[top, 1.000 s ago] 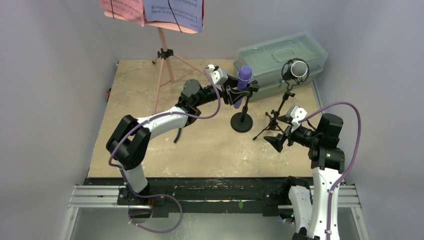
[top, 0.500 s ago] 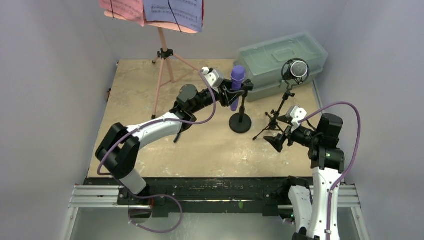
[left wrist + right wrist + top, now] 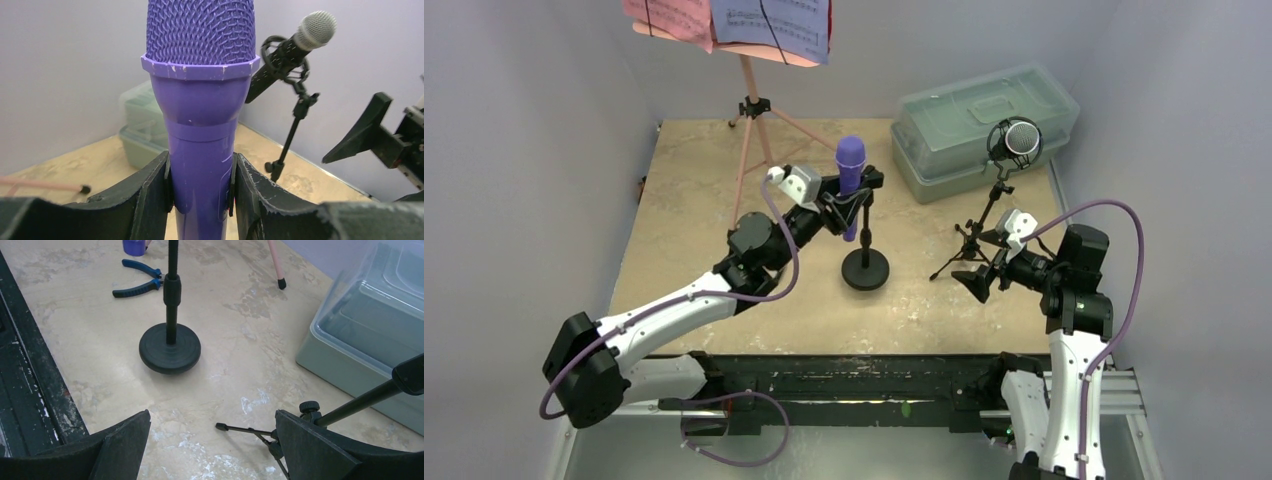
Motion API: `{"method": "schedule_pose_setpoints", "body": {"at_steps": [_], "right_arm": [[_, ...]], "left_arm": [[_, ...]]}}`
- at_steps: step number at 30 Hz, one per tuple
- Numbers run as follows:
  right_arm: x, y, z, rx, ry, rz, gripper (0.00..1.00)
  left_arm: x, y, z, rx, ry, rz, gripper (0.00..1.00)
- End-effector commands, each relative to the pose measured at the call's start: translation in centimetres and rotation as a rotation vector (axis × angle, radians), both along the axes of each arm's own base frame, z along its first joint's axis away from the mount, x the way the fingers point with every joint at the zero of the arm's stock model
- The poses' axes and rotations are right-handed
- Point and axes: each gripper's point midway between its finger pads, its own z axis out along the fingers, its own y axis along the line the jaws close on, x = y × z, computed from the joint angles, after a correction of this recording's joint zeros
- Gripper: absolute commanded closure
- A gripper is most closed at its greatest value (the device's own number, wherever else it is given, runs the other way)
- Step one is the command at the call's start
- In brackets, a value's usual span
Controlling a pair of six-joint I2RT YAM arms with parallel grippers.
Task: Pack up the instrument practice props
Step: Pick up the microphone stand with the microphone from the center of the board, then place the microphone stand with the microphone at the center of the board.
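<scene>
My left gripper is shut on the body of the purple mic, which stands upright in the clip of a black round-base support. In the left wrist view both fingers press the mic at its sides. The black silver-headed mic sits on a black tripod support at the right. My right gripper is open and empty, just near of the tripod's legs. The pink tripod music rack stands at the back left, holding a lavender sheet and a red sheet.
A translucent greenish lidded box sits at the back right, close behind the tripod support. Blue-handled pliers lie on the table beyond the round base. Grey walls close in the table on three sides.
My left arm has drawn back toward the near left, carrying the purple mic; its round-base support has moved along with it. The right arm has not moved.
</scene>
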Motion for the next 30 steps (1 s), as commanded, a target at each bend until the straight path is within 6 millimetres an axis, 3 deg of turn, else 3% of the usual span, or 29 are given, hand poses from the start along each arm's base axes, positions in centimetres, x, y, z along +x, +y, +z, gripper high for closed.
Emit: {"method": "schedule_pose_setpoints", "body": {"at_steps": [1,4,17,24,28,30], "right_arm": [[0.5,0.0,-0.1,0.000,-0.007,0.002,0.01],[0.7,-0.1,-0.2,0.002,0.001,0.002,0.01],[0.8,-0.1,-0.5,0.004,0.012,-0.001,0.01],[0.8,0.0,-0.6,0.005,0.015,0.009,0.01],[0.7,0.0,-0.6,0.004,0.015,0.013,0.01],[0.7,0.0,-0.6,0.004,0.015,0.014,0.01]], "left_arm": [[-0.6,4.3,1.9,-0.146,-0.060,0.162,1.00],[-1.3,5.0,0.9,-0.146,-0.038,0.209,1.00],[-6.6,2.4,-1.6,-0.024,-0.137,0.253,1.00],[-7.5,1.7,-3.8,0.000,-0.108,0.207,0.99],[-7.7,1.7,-4.7,0.016,-0.065,0.185,0.77],[-7.9,1.8,-5.2,0.027,-0.046,0.178,0.59]]}}
